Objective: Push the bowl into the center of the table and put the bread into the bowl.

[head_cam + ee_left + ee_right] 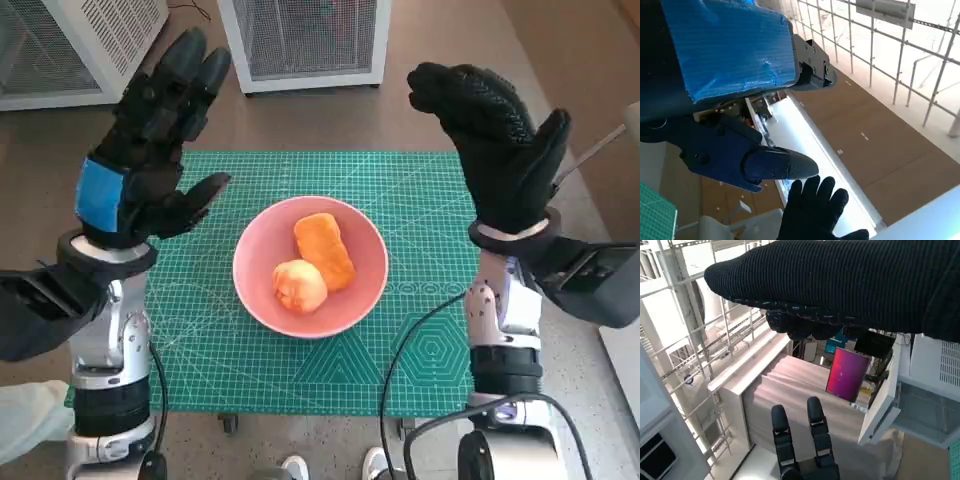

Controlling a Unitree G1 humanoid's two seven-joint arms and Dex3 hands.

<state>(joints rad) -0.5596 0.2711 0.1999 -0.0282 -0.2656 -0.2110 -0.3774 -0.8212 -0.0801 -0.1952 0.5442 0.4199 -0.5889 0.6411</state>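
Green mat [420, 330] near edge – visible between forearms.

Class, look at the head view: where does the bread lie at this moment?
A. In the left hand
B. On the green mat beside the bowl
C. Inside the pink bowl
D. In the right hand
C: the bread lies inside the pink bowl, and both hands are raised, holding nothing.

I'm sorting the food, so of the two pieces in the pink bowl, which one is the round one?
The pale roll, at the side of the pink bowl nearer the robot. The other, the orange bread, is oblong, flat-topped and deeper in colour.
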